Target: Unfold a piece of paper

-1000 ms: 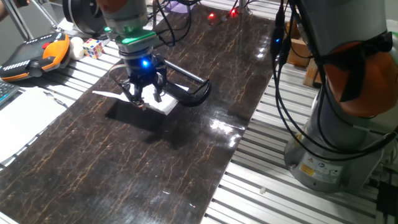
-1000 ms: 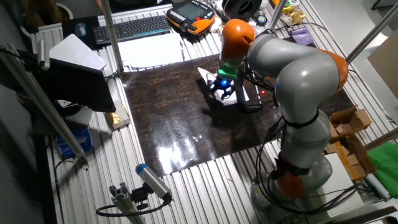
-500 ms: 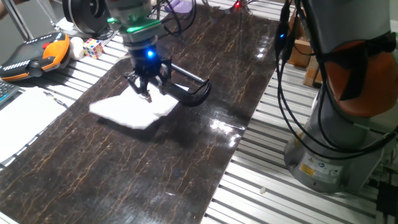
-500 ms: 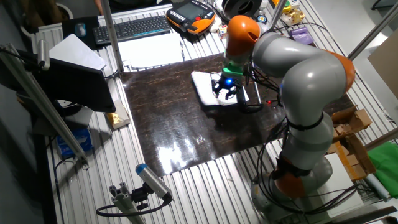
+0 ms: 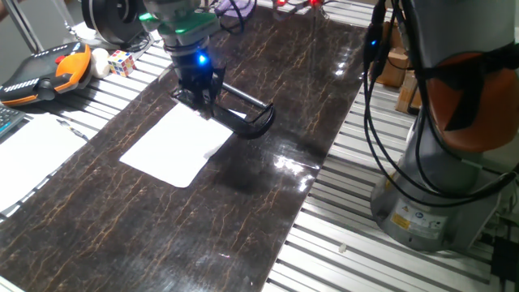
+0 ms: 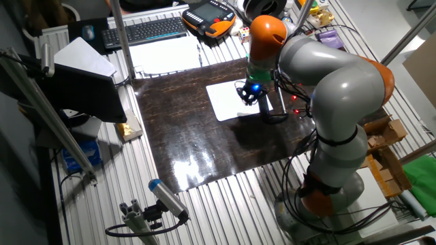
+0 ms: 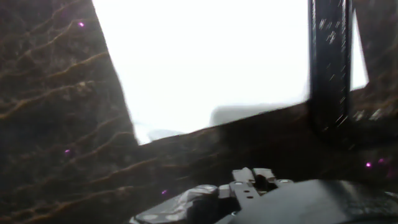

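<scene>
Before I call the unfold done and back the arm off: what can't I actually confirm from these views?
- Pincer open or shut: fingers too small and dark in both fixed views; only partly in frame in the hand view.
- Piece of paper far edge: the pincer covers it in one fixed view.
- Paper surface: overexposed and blurred in the hand view, crease unreadable.

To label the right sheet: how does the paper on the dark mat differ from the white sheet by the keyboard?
The piece of paper lies on the dark mat beside the claw; the larger sheet lies on the slatted table below the keyboard. Both are white and flat.
</scene>
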You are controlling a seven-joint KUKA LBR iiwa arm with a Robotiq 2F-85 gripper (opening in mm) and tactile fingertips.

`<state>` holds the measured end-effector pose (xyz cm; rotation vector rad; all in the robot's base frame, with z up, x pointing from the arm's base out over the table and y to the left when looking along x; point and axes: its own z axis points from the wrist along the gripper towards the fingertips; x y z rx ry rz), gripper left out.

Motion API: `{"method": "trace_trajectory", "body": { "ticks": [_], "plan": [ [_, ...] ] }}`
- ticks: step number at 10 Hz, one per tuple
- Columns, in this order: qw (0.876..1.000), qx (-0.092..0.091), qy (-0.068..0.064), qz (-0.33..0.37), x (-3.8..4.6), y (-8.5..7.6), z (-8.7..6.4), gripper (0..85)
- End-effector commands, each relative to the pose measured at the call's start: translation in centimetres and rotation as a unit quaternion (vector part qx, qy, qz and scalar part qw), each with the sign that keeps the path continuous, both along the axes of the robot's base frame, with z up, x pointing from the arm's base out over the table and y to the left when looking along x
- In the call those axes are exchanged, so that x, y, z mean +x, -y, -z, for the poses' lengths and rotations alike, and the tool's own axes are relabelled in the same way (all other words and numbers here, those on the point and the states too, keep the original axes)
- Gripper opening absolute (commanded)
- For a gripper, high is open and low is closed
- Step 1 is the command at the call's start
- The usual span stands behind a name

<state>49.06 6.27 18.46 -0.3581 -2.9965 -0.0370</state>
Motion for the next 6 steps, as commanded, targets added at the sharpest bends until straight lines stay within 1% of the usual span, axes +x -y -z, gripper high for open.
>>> {"method": "trace_trajectory", "body": {
  "ticks": [1, 2, 3, 5, 6],
  "plan": [
    [0.999, -0.004, 0.000, -0.053, -0.06, 0.79, -0.25, 1.0],
    [0.998, -0.007, 0.000, -0.069, 0.03, 1.05, -0.29, 1.0],
    [0.997, -0.005, 0.001, -0.074, 0.10, 1.00, -0.25, 1.0],
    [0.998, 0.009, 0.007, -0.067, 0.23, 0.92, -0.15, 1.0],
    [0.998, 0.003, 0.012, -0.065, 0.43, 0.86, -0.03, 1.0]
  ]
}}
